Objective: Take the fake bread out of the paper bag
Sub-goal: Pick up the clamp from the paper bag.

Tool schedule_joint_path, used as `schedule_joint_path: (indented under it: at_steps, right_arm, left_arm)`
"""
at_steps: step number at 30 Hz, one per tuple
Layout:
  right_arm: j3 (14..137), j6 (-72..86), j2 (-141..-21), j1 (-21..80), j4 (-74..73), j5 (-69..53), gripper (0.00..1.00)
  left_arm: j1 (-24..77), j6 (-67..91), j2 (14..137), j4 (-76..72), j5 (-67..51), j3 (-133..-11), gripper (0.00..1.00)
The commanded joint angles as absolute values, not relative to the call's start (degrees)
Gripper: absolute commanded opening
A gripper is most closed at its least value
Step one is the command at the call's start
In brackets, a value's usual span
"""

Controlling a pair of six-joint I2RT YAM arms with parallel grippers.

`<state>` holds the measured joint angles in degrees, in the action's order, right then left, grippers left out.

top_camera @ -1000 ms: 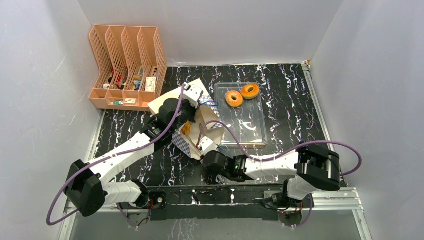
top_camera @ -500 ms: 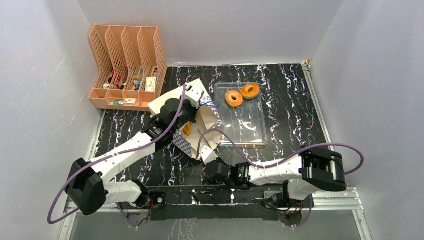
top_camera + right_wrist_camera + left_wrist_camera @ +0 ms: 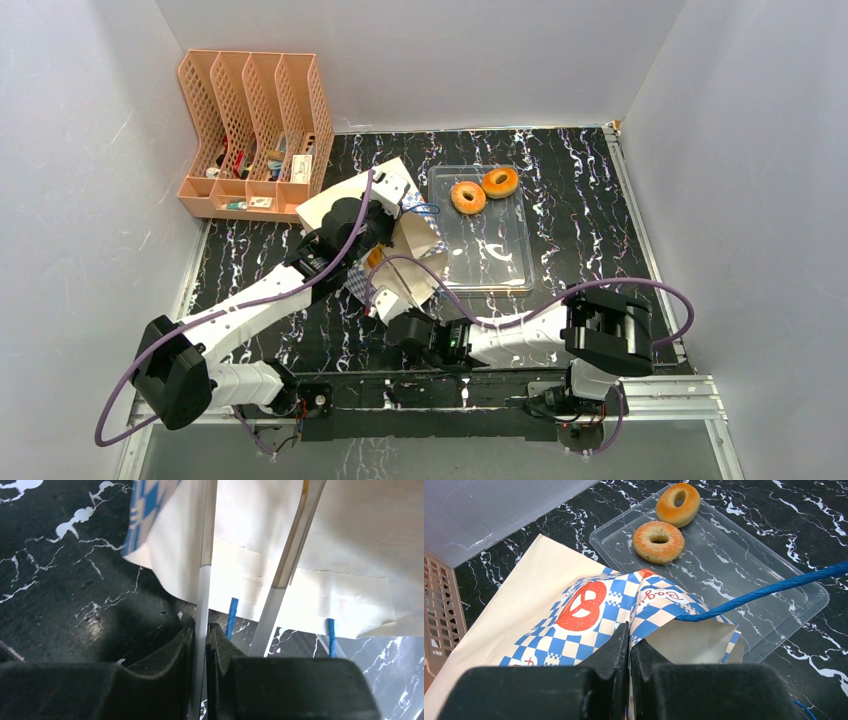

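**Tongs at bag mouth: risks, view notes**

Nearest the base edge, the right gripper was clenched on one leg only of the tongs. The second leg stood free to its right. Both legs ran across pale paper of the bag near the cord ends. Whether the tips were inside the mouth could not be told.

The left gripper was clamped on the checkered rim, holding the mouth up. Beyond the bag, two rings lay in the tray, already out. A small orange patch showed in the mouth, probably more bread, but too small to identify.

Risks (judgement):
- With one leg gripped, the tongs could not squeeze, and they might pivot or slip in the jaws.
- The tips might catch the paper, creasing it or dragging the rim out of the left pinch. The mouth would then collapse over whatever remained inside.
- The cord might snag a leg.

Views:
- The right wrist alone showed the one-leg grip.
- The left wrist alone showed the rim pinch close up, but no tongs.
- Only the top view showed the orange patch and both arms together.
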<state>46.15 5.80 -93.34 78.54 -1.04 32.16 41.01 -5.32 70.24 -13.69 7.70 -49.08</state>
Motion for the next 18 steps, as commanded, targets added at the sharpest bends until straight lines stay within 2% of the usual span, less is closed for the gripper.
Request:
schedule_joint_path:
  at_steps: [1,4,8,9,18]
  right_arm:
    - [50.05,2.98,-94.70,75.70,3.87,32.42,0.13]
    - [50.61,2.50,-96.18,74.04,5.43,31.53,0.19]
    - [51.19,2.50,-97.92,72.72,7.05,31.40,0.43]
    - [51.16,2.54,-97.99,72.61,7.37,31.46,0.46]
    - [47.64,5.08,-91.32,72.55,8.63,30.31,0.60]
  left_arm:
    - [41.22,-4.59,70.69,-13.35,8.49,-48.70,0.00]
    - [41.35,-4.36,70.50,-13.78,8.45,-48.14,0.00]
    - [41.47,-4.25,70.50,-13.79,8.69,-47.81,0.00]
    - [41.48,-4.22,70.49,-13.80,8.70,-47.79,0.00]
    - [41.44,-4.44,70.84,-14.12,8.79,-47.58,0.00]
